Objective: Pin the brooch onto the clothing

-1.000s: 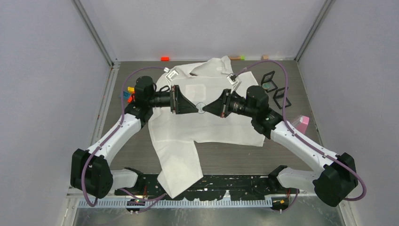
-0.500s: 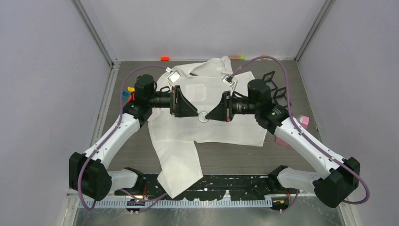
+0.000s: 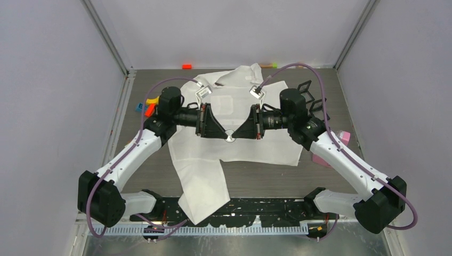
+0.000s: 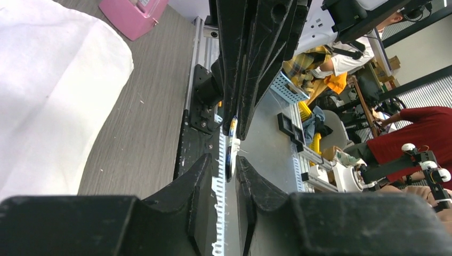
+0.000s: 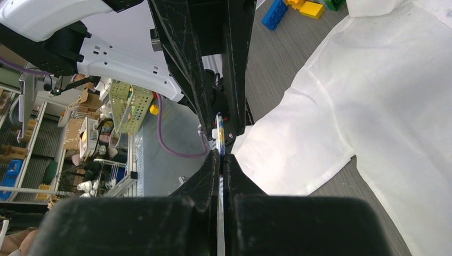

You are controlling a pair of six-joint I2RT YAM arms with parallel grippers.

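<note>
The clothing, a large white shirt (image 3: 256, 149), lies flat in the middle of the table; it also shows in the left wrist view (image 4: 53, 80) and the right wrist view (image 5: 373, 106). The brooch (image 3: 228, 138), a small round disc, is held edge-on above the shirt. My right gripper (image 3: 234, 135) is shut on the brooch (image 5: 220, 133), with its tips (image 5: 220, 156) pinching the disc. My left gripper (image 3: 223, 134) meets it tip to tip. Its jaws (image 4: 230, 162) stand narrowly open around the brooch's far edge (image 4: 229, 154), with a gap on one side.
Two black frame stands (image 3: 312, 101) are at the back right beside the shirt. A pink box (image 3: 344, 137) lies at the right edge. Small coloured blocks (image 3: 151, 104) lie at the left, and an orange block (image 3: 186, 66) by the back wall.
The right gripper carried the brooch a little toward the near edge. The left gripper moved toward the near edge and closed in, so its tips now stand around the brooch.
</note>
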